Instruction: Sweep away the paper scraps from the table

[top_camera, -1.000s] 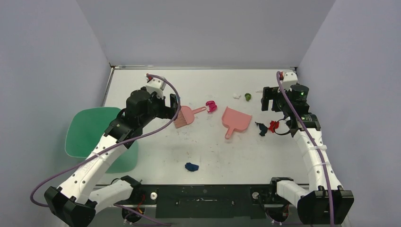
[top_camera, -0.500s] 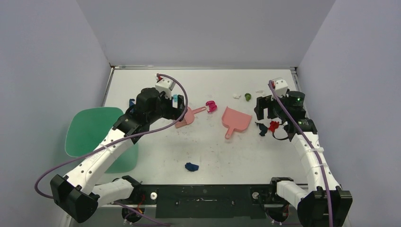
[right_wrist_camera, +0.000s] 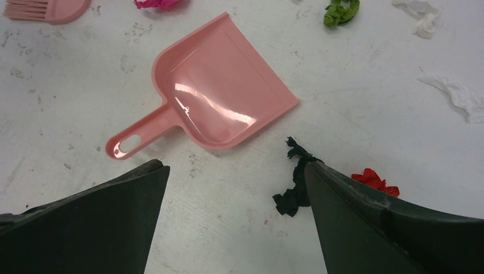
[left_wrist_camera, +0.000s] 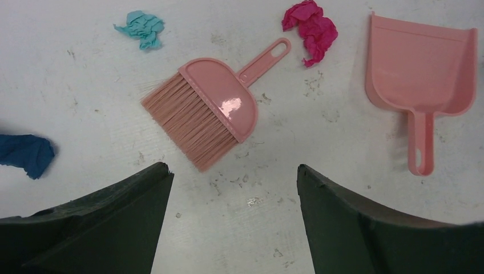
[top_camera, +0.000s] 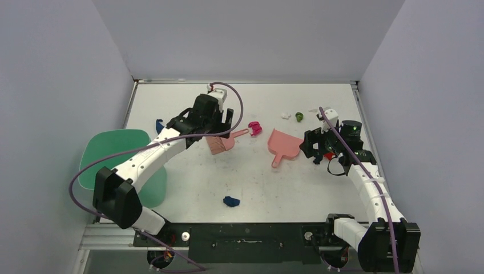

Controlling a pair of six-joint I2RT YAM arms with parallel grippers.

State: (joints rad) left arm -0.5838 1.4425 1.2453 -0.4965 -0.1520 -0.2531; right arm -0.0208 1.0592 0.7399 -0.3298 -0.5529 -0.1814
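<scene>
Both wide open and empty, the left end effector hangs over the pink brush and the right end effector beside the pink dustpan, probably so each can take its tool. The paper scraps lie loose on the table around them; a red wad sits half hidden behind the right end effector.

Brush lies left of dustpan, 1 paper scrap between them (near the brush handle).

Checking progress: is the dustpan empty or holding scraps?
Empty: the dustpan has a bare pink inside in the right wrist view.
</scene>
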